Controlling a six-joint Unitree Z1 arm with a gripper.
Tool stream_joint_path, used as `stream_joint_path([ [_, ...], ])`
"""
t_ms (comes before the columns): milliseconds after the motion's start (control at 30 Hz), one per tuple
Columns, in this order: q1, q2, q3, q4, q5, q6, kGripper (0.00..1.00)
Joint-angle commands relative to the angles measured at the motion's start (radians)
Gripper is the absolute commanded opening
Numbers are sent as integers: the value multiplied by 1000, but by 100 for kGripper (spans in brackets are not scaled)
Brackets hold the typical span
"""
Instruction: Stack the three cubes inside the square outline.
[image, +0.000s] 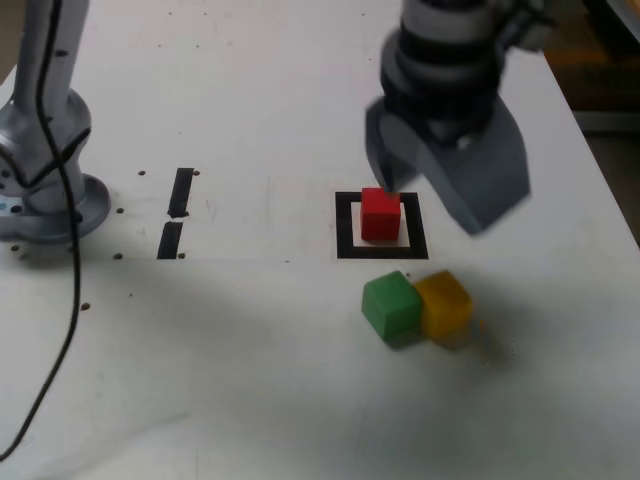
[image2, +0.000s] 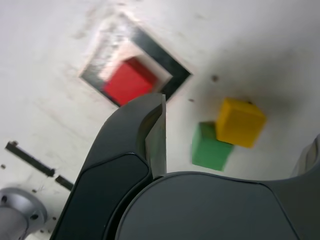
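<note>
Exterior view: the red cube (image: 380, 215) sits inside the square outline (image: 346, 240), so step 1 looks done; with the gripper (image2: 235, 135) spread wide and empty, the next move calls for lowering around 1 of the touching green (image: 391, 305) and yellow cubes (image: 445, 304).

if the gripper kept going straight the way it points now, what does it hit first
Probably the yellow cube or the green cube, which lie between the open jaws' lines; depth is unclear.

Red cube (image: 380, 216), green cube (image: 391, 305), yellow cube (image: 445, 304); square outline (image: 346, 232) black around white.
</note>
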Motion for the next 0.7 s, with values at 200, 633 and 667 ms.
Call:
stream_joint_path([
  [200, -80, 29, -47, -2, 42, 22, 95],
  [633, -99, 107, 63, -148, 63, 27, 93],
  [667, -99, 112, 68, -158, 63, 26, 93],
])
